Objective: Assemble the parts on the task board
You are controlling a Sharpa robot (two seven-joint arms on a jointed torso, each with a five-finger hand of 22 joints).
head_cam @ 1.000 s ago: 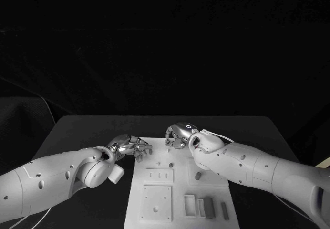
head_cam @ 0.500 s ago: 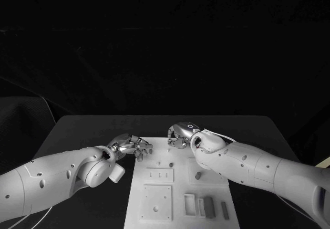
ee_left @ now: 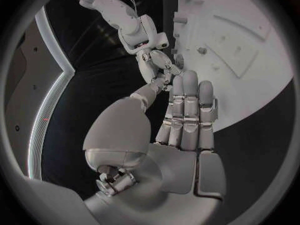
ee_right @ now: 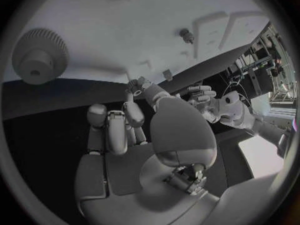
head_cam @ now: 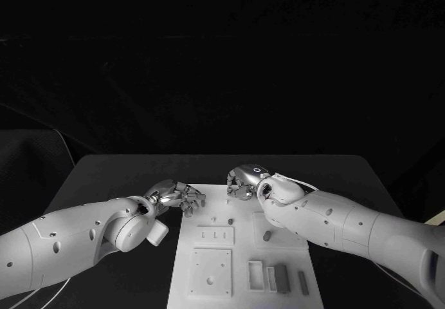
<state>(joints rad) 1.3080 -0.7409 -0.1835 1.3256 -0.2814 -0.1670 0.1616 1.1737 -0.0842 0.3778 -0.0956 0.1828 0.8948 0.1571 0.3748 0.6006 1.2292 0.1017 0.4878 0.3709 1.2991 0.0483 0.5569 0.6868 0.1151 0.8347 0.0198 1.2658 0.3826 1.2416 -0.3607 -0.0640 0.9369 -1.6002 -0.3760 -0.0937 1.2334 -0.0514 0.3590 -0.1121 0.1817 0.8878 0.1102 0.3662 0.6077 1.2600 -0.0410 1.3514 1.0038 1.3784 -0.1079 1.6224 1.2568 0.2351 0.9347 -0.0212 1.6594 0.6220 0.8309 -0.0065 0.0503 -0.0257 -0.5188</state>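
Note:
The white task board (head_cam: 243, 256) lies in the middle of the black table. My left hand (head_cam: 178, 196) hovers at the board's far left corner, its fingers (ee_left: 187, 112) straight and side by side, the thumb apart, nothing in it. My right hand (head_cam: 243, 183) is over the board's far edge, fingers curled (ee_right: 119, 125) and thumb drawn to the fingertips; whether a part sits between them is hidden. A grey gear (ee_right: 37, 60) lies on the board (ee_right: 125, 20) close to the right hand. A small peg (head_cam: 216, 221) stands further in, and a grey part (head_cam: 267, 237) lies beside my right forearm.
Several long grey parts (head_cam: 283, 280) lie in slots at the board's near right corner. A square plate (head_cam: 211, 273) takes up the near left part. My right forearm (head_cam: 343, 225) crosses the board's right side. Black table (head_cam: 121, 177) surrounds the board.
My left hand has stayed in place. The right hand has barely moved.

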